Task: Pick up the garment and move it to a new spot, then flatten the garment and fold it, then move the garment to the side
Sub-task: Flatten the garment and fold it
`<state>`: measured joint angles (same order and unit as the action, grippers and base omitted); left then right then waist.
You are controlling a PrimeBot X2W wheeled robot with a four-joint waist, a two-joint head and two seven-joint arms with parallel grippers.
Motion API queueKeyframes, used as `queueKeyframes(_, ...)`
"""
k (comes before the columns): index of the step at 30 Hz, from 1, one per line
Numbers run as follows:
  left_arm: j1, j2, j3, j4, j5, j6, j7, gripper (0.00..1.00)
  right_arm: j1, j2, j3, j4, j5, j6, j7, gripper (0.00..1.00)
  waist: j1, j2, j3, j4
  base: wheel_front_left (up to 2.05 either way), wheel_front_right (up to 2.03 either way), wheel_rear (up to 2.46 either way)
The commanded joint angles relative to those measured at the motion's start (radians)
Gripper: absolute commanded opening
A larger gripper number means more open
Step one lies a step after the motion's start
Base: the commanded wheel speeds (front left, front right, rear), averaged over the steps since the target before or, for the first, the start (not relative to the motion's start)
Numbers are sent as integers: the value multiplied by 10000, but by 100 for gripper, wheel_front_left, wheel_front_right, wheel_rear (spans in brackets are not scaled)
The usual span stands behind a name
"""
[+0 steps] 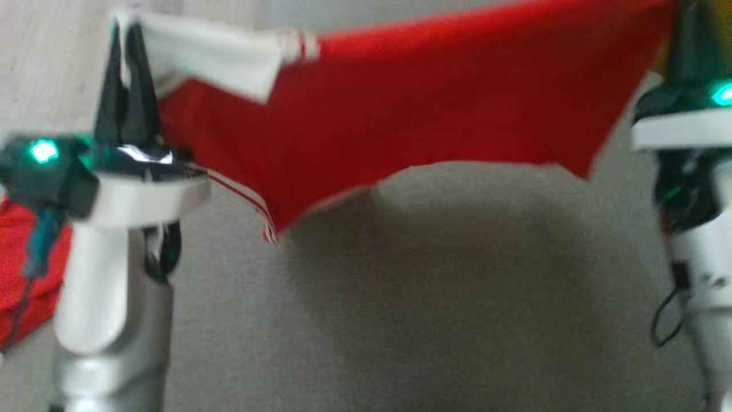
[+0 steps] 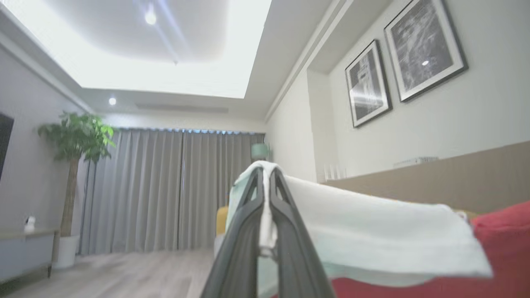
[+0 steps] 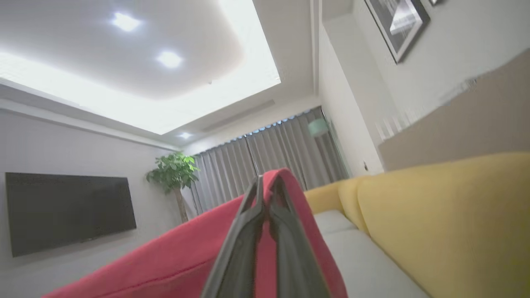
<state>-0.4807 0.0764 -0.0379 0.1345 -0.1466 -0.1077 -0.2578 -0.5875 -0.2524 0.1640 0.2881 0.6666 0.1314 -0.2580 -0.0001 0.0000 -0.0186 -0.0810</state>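
A red garment (image 1: 412, 114) with a white sleeve hangs stretched in the air between my two grippers, its lower edge drooping above the grey surface (image 1: 400, 320). My left gripper (image 1: 127, 34) is shut on the white sleeve end; in the left wrist view the white cloth (image 2: 364, 231) is pinched between the dark fingers (image 2: 244, 231) and drapes to the right. My right gripper (image 1: 686, 23) sits at the upper right, shut on the red edge; in the right wrist view red fabric (image 3: 174, 265) wraps over the closed fingers (image 3: 248, 231).
Another red cloth (image 1: 23, 274) lies at the left edge behind my left forearm. The right wrist view shows a yellow sofa back (image 3: 447, 219) with a grey seat cushion (image 3: 364, 256), a wall television (image 3: 66, 211) and a plant (image 3: 174, 174).
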Motion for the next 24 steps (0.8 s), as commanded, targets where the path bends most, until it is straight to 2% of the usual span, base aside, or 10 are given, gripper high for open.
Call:
queueKeyframes(1,-899,459,140,-384,129,-106,-40,0,-730,-321,120,-431,250,-7,-38,0,1,0,-187,259,0,0,0)
queueKeyframes(7,-2544,1145,-362,315,199,-197,-40,0,-2091,-1000,380,-371,688,-7,124,0,1,0,-82,623,0,0,0)
queueKeyframes(13,-3635,1308,-773,1448,144,-207,69,0,-3064,-1177,766,703,704,-7,534,0,1,0,711,820,0,0,0)
queueKeyframes(19,-5095,1187,-789,2862,400,180,1,0,-4610,-1010,937,2437,234,-7,260,0,1,0,1935,752,0,0,0)
queueKeyframes(20,-5095,1187,-789,2862,400,180,1,0,-4610,-1010,937,2437,234,-7,260,0,1,0,1935,752,0,0,0)
queueKeyframes(24,-6474,1075,-631,2967,684,676,-32,0,-5982,-951,508,3219,-295,-7,-3,0,1,0,2631,698,0,0,0)
